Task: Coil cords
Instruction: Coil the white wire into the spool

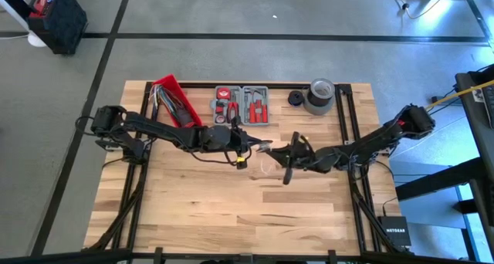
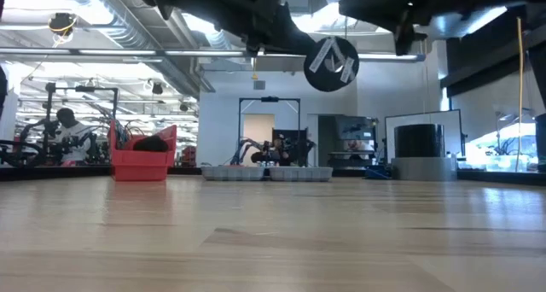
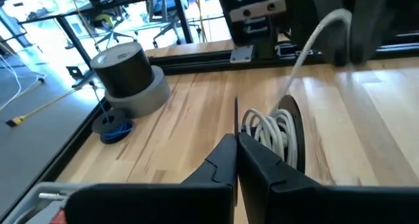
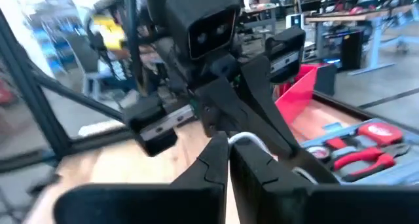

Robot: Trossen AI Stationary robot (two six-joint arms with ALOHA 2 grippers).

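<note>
The white cord (image 3: 268, 127) is gathered in several loops in the air above the table's middle. It lies right beside my left gripper (image 3: 236, 140), whose fingers are shut. One strand (image 3: 308, 44) runs on from the loops to my right gripper (image 4: 228, 144), which is also shut and faces the left gripper (image 1: 258, 146) closely. In the high view a bit of white cord (image 1: 266, 165) shows below the two grippers. In the low view a dark round reel with white bands (image 2: 331, 63) hangs clear of the table. I cannot make out the black cord for certain. My left gripper has the thin black rim of the white cord's reel between its fingertips. The rim stands up between the shut fingers, so it is pinched there. The loops are lifted clear of the table. My right gripper is shut on the white cord, and a bend of it (image 4: 247, 140) comes out beside the fingertips. The fingers come level from the table's right side. The cord is clear of the table.
A red bin (image 1: 176, 100) stands at the far left and a grey tool tray with red-handled tools (image 1: 241, 104) at the far middle. A grey roll of tape (image 1: 319, 96) and a small dark coil (image 1: 296, 98) lie at the far right. The near half of the wooden table (image 1: 231, 210) is bare.
</note>
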